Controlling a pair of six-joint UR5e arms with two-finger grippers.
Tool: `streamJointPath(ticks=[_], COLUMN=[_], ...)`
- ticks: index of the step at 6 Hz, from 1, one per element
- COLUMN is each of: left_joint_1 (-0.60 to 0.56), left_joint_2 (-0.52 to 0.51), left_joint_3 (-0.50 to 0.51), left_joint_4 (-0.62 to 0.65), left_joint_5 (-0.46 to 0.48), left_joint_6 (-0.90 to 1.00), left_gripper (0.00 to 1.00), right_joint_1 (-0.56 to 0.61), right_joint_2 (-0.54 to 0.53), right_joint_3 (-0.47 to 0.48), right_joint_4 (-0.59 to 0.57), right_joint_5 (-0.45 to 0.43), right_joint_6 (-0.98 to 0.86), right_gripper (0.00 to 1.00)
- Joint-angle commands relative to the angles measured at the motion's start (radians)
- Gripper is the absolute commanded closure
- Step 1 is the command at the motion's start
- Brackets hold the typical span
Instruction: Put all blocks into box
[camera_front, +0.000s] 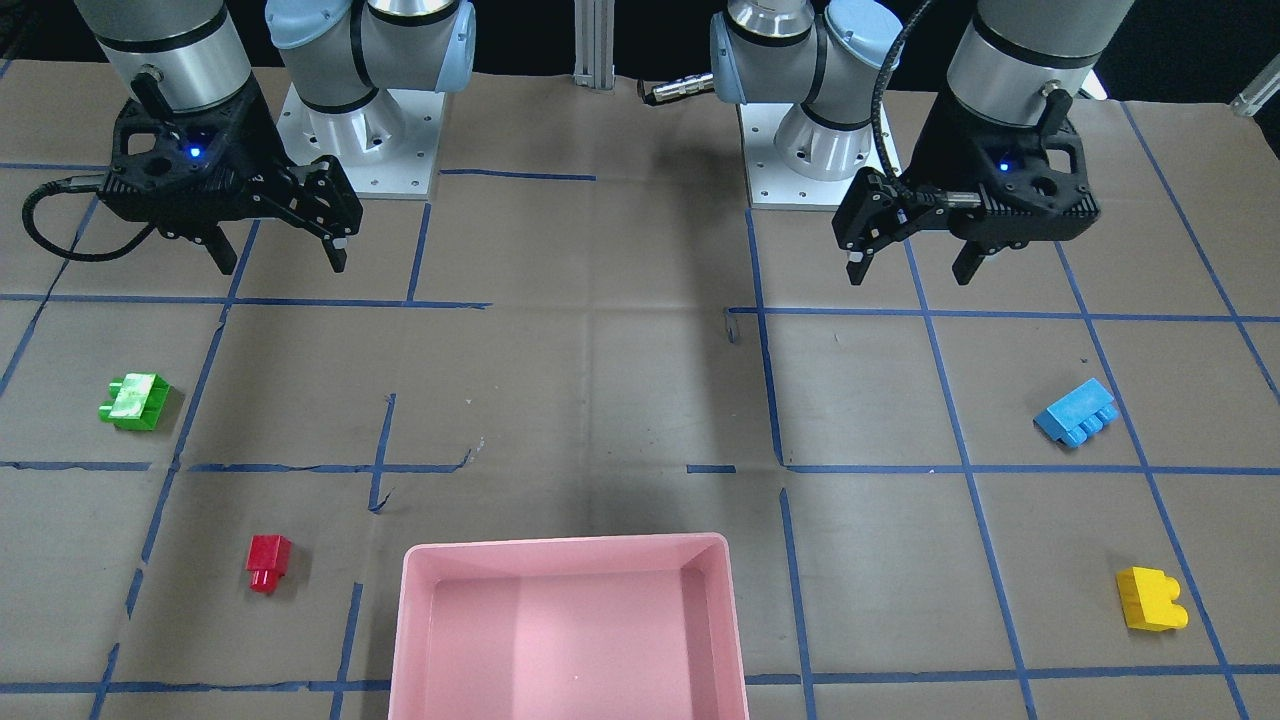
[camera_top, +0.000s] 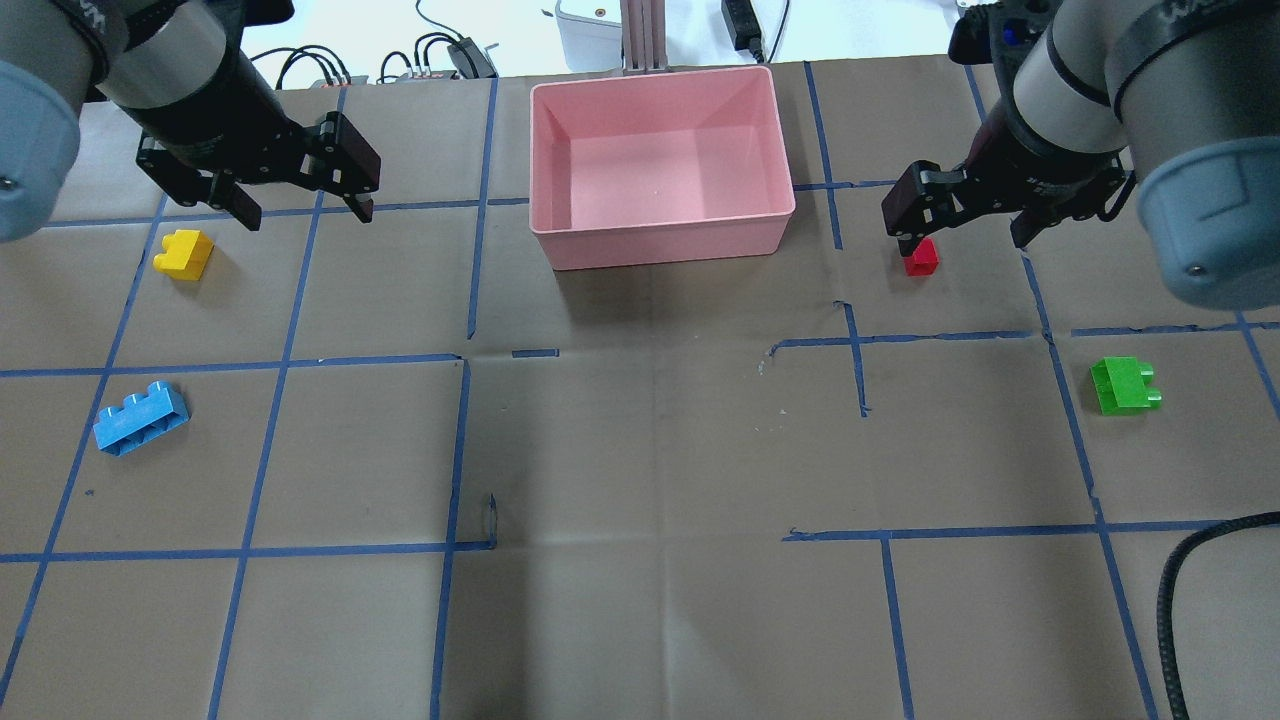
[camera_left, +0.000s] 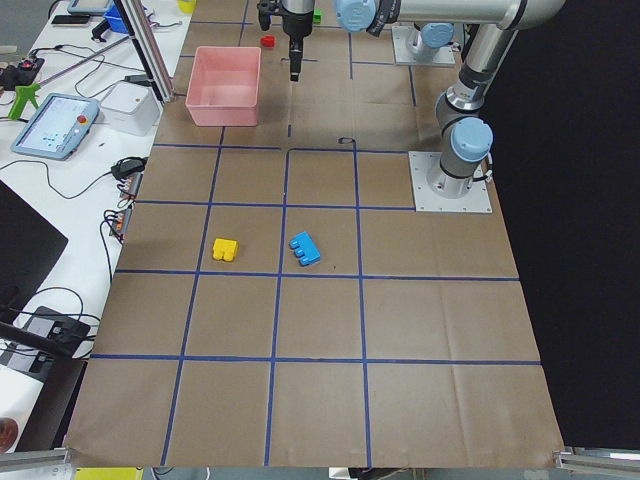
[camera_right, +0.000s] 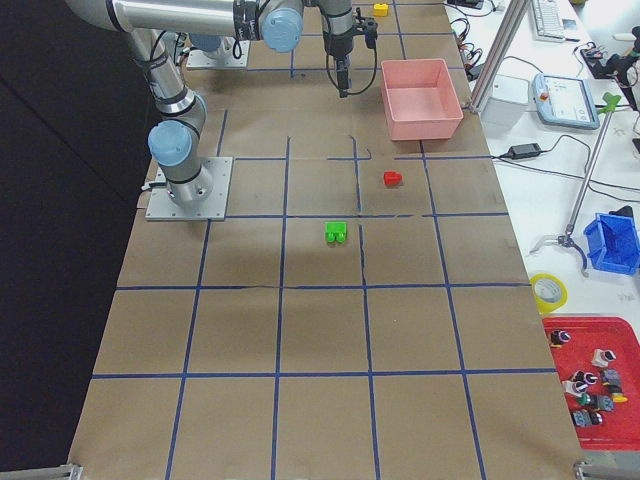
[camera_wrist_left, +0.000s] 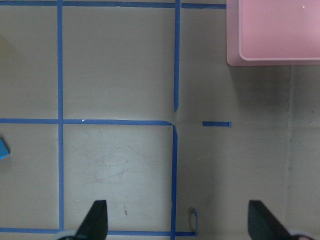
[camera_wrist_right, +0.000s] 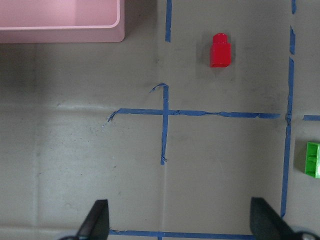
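Note:
The pale-pink box (camera_top: 660, 243) stands empty at the table's far middle; its rim also shows in the front view (camera_front: 565, 545). The yellow block (camera_top: 183, 253) and blue block (camera_top: 141, 418) lie on the left side. The red block (camera_top: 921, 257) and green block (camera_top: 1125, 385) lie on the right side. My left gripper (camera_top: 308, 216) is open and empty, raised above the table between the yellow block and the box. My right gripper (camera_top: 963, 243) is open and empty, raised above the table near the red block (camera_wrist_right: 220, 50).
Brown paper with a blue tape grid (camera_top: 465, 355) covers the table. Both arm bases (camera_front: 360, 140) stand on the robot's side. Cables and devices (camera_top: 450, 55) lie beyond the table's far edge behind the box.

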Motion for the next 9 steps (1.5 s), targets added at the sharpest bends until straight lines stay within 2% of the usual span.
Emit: streamJointPath(ticks=[1,3,4,5,6,8,9], left_joint_1=[0.183,0.467,0.561,0.605,0.623,0.625,0.625], left_joint_2=[0.001,-0.023,-0.042,-0.054,-0.063,-0.062,-0.068], left_joint_3=[0.0,-0.003,-0.005,-0.005,-0.018,-0.09,-0.094], left_joint_4=[-0.003,-0.003,-0.003,-0.001,-0.009,0.028,0.054], left_joint_5=[-0.01,-0.016,-0.01,-0.009,-0.004,-0.003,-0.004], left_joint_6=[0.171,0.292,0.364,0.442,0.568,1.154,1.419], left_gripper=[0.0,0.0,0.0,0.0,0.0,0.0,0.0], right_joint_1=[0.0,-0.002,-0.003,-0.024,-0.061,-0.337,-0.456], right_joint_2=[0.0,-0.001,0.003,0.005,0.005,0.0,0.008], right_joint_3=[0.001,0.001,0.004,0.006,0.001,0.004,0.007], right_joint_4=[-0.004,-0.007,-0.008,-0.007,-0.031,-0.036,-0.051], right_joint_5=[0.0,0.0,0.001,0.001,-0.003,0.006,0.013], right_joint_6=[0.005,-0.003,-0.006,-0.024,-0.157,-0.491,-0.573], right_gripper=[0.0,0.0,0.0,0.0,0.0,0.0,0.01])
